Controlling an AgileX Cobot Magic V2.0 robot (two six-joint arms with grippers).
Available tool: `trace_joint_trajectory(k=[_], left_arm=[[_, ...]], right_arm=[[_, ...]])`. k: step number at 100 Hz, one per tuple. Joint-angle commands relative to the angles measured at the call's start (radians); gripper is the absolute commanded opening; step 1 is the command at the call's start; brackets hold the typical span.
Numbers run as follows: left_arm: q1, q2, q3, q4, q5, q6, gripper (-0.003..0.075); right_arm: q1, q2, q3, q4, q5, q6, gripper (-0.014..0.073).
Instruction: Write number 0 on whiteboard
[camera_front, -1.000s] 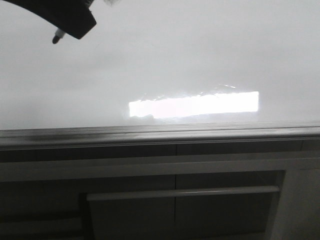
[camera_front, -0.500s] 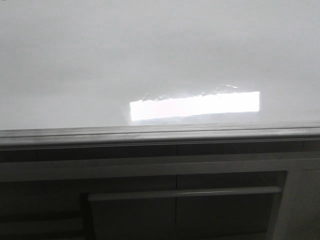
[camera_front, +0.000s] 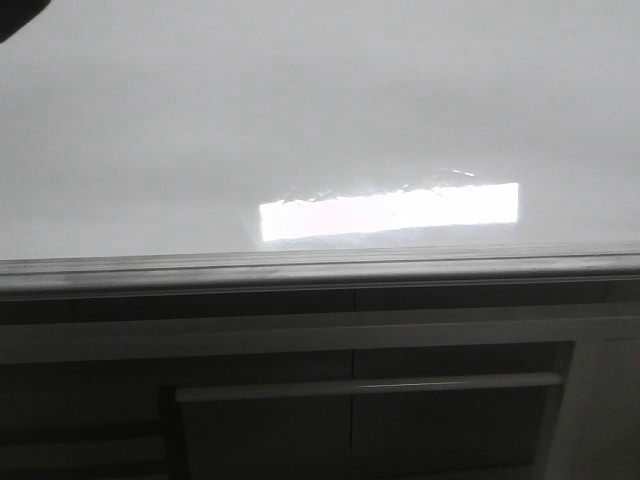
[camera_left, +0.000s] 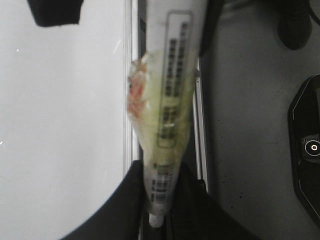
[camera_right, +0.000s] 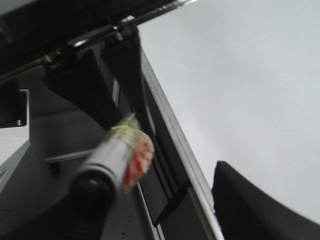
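The whiteboard (camera_front: 300, 120) fills the upper front view, glossy and blank, with its grey edge strip (camera_front: 320, 268) below it. The number 0 is out of view. My left gripper (camera_left: 157, 220) is shut on a marker (camera_left: 167, 100), a pale barrel with a printed label and a crumpled tape wrap, held just off the board's edge strip (camera_left: 131, 75). My right gripper (camera_right: 157, 185) stands open near the board's edge; one dark finger (camera_right: 250, 205) shows over the whiteboard (camera_right: 240, 75). A blurred grey marker (camera_right: 112, 155) with red-stained tape sits close beside the other finger.
A bright rectangular light reflection (camera_front: 390, 212) lies on the board. Below the strip is a dark cabinet with a drawer handle (camera_front: 370, 385). A dark arm corner (camera_front: 18, 15) shows at top left. A black device (camera_left: 307, 150) rests on the grey floor.
A few seconds ago a gripper with the marker tip hung at the front view's top left. It then left the view, and now only a dark corner shows there.
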Motion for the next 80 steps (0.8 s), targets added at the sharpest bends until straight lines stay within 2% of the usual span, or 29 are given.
trace_joint_trajectory(k=[1, 19, 49, 80], left_arm=[[-0.010, -0.013, -0.033, 0.012, -0.057, 0.002, -0.0020], [-0.009, -0.013, -0.033, 0.033, -0.057, 0.002, -0.0020], [-0.009, -0.011, -0.033, 0.033, -0.057, 0.002, -0.0020], [-0.009, -0.011, -0.033, 0.033, -0.057, 0.002, -0.0020]], right_arm=[[0.037, -0.010, -0.043, 0.015, -0.088, -0.006, 0.0393], [0.085, -0.010, -0.043, 0.019, -0.088, -0.006, 0.0393], [0.085, 0.014, -0.045, 0.046, -0.136, -0.006, 0.0393], [0.085, 0.113, -0.113, 0.055, -0.110, -0.006, 0.0372]])
